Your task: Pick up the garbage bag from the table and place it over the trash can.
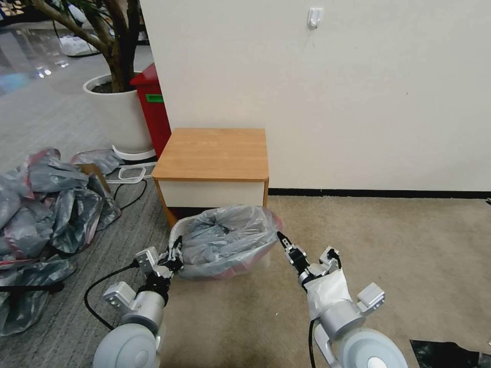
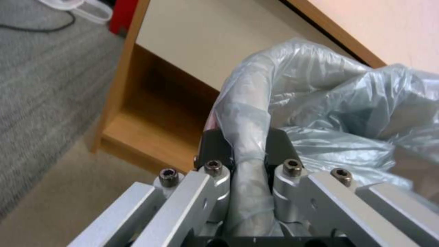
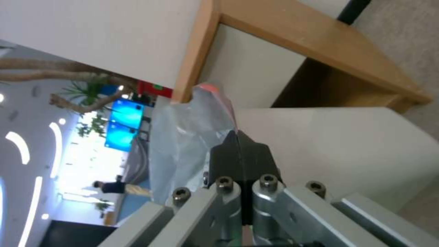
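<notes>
The garbage bag (image 1: pixel 225 237), grey and crinkly with a pink edge, is spread over the mouth of the cream-white trash can (image 1: pixel 260 262), which stands on the carpet in front of the table (image 1: pixel 212 153). My left gripper (image 1: pixel 177 254) is shut on the bag at the can's left rim; in the left wrist view its fingers (image 2: pixel 279 144) clamp a plastic-wrapped fold (image 2: pixel 245 137). My right gripper (image 1: pixel 281 238) is at the can's right side, shut (image 3: pixel 238 137) on the bag's pink edge (image 3: pixel 219 94), next to the can's wall (image 3: pixel 343 144).
A heap of similar grey bags (image 1: pixel 46 209) lies on the floor to the left. A tall red bin (image 1: pixel 153 107) and a white planter (image 1: pixel 120 115) stand behind the table's left side. A black cable (image 1: pixel 97 291) runs by my left arm. Open carpet lies to the right.
</notes>
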You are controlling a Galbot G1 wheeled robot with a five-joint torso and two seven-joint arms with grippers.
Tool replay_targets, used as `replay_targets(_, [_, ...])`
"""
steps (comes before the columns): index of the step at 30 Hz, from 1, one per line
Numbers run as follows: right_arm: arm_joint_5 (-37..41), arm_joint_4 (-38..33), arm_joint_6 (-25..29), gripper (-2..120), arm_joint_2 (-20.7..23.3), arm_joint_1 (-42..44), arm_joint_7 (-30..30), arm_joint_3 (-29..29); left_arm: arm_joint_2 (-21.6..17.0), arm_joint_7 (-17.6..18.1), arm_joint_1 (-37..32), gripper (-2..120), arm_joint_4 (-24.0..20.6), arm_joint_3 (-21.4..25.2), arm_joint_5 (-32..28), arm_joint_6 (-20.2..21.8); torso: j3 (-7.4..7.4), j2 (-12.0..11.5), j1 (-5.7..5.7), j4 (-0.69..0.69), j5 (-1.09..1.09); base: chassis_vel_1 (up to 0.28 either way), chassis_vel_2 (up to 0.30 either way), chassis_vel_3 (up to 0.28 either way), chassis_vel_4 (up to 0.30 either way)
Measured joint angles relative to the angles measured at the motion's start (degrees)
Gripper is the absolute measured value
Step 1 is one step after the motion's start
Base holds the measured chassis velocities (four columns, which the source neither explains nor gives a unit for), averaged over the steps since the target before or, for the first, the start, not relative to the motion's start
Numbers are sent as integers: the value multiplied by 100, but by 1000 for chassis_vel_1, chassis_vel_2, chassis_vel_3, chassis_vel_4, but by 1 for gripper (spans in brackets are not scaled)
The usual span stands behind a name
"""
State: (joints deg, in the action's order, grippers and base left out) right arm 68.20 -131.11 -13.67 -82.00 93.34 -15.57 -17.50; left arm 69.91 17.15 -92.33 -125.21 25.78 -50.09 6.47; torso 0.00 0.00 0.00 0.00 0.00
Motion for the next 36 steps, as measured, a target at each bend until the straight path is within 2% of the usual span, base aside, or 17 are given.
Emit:
replay_targets(4, [-127, 14, -52, 0, 116, 112, -1, -53, 3, 102, 5, 7, -73, 24, -330, 82, 0, 0, 0, 0, 0, 0, 0, 0, 0])
replay_targets(11, [-564, 157, -53, 0, 172, 194, 140, -78, -3, 138, 12, 7, -125, 41, -498, 128, 0, 0, 0, 0, 0, 0, 0, 0, 0])
replay_targets(21, [-1234, 796, 108, 0, 177, -316, 426, 38, -41, 139, -35, 7, -194, 73, -598, 193, 0, 0, 0, 0, 0, 0, 0, 0, 0])
replay_targets(36, [-1657, 1473, -294, 0, 282, -793, 642, -43, -61, 114, -97, 7, -396, 133, -926, 380, 0, 0, 0, 0, 0, 0, 0, 0, 0])
